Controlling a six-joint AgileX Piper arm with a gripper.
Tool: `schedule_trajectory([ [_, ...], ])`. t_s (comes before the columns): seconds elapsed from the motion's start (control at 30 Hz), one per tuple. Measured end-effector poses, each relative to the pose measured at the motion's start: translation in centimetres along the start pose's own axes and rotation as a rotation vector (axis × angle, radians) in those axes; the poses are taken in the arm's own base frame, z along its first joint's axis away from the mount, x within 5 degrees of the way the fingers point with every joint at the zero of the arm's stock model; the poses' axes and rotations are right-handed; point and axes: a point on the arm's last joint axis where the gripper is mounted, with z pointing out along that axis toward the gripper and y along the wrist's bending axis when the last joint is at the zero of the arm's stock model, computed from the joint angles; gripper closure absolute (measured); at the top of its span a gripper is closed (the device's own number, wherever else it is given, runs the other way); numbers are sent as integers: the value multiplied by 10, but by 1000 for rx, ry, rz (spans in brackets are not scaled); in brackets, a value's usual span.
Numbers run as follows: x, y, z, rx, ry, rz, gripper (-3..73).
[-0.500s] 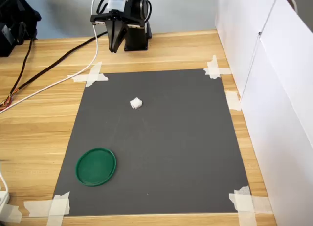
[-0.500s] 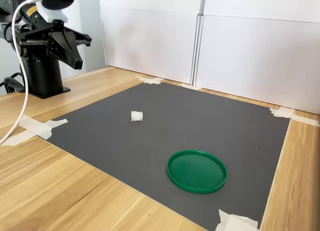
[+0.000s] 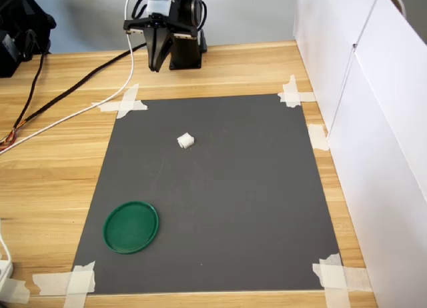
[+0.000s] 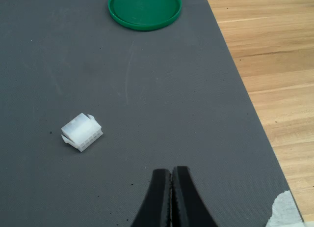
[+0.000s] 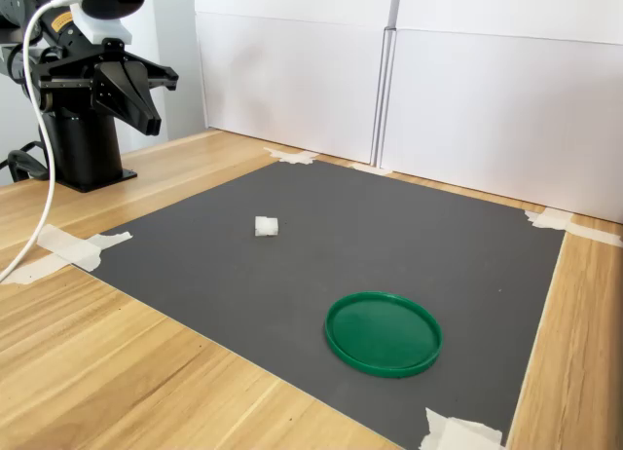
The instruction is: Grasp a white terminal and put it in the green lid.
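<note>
So just one white terminal (image 3: 185, 141) and one green lid (image 3: 131, 227), well apart on the dark mat (image 3: 267, 188). Single gripper (image 4: 171, 187) hangs pinched together, holding nothing.

I see a mat (image 3: 220, 188) lying flat on the counter (image 3: 53, 161), taped down at its corners. The terminal (image 3: 185, 141) sits on the mat, toward the far edge in the first exterior view, left of the mat's middle. The lid (image 3: 131, 227) lies on the mat too, near the front left corner in the first exterior view, well apart from the terminal. My tool (image 3: 155, 58) hangs above the counter behind the mat's far left corner, its jaws pressed together in the wrist view, with the arm's base just behind it. Wall panels (image 3: 373, 121) stand along the first exterior view's right. Cables (image 3: 73, 98) run across the counter on the left.
</note>
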Motion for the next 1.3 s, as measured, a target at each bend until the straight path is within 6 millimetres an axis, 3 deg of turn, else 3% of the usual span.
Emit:
schedule_trajectory([
  [0.2, -6, -1, 2, -3, 42, -1, 716],
  [0.53, -62, -4, 15, -15, 157, 9, 716],
  [0.67, -80, -5, 29, -22, 217, 16, 716],
  [0.97, -130, -8, 92, -64, 433, -107, 716],
  [1.17, -147, -8, 125, -131, 469, -324, 716],
  [1.3, -145, -3, 136, -209, 504, -485, 716],
])
